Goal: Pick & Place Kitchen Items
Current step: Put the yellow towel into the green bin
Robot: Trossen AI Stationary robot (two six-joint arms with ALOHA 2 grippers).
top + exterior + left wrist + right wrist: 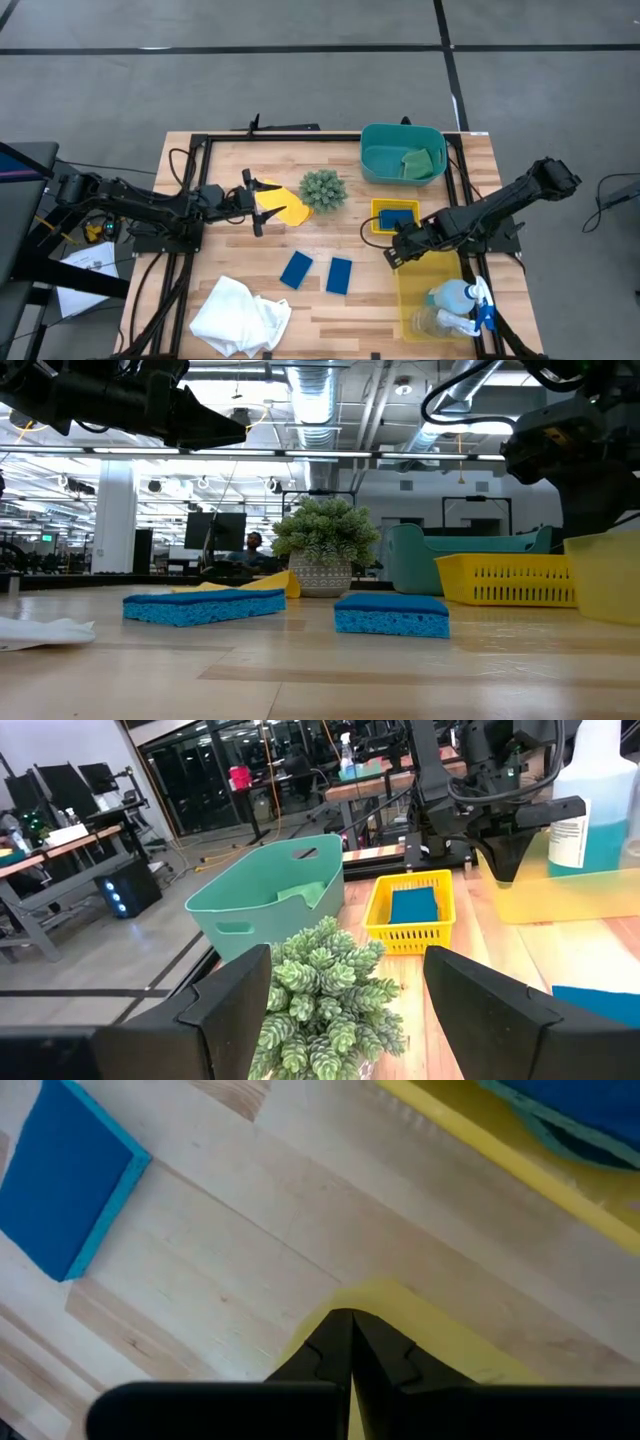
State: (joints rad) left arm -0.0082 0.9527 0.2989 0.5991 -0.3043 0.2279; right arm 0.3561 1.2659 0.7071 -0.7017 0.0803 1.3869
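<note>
Spray bottle (592, 795) label unreadable, left hand (254, 202) fingers apart above table, right hand (396, 252) fingers together

Two flat blue sponges (296, 269) (340, 275) mid-table

Two dark gripper fingers (235, 1005) are seen spread wide apart, with the spiky green plant ball (325, 990) sitting right between them. Just past it, a small yellow mesh basket (412, 927) is seen with a blue sponge (414, 905) inside, next to a teal plastic bin (262, 900). A clear spray bottle with blue liquid (592, 800) is parked in a translucent yellow bin (560, 890), with the other dark arm (480, 780) close by.
</note>
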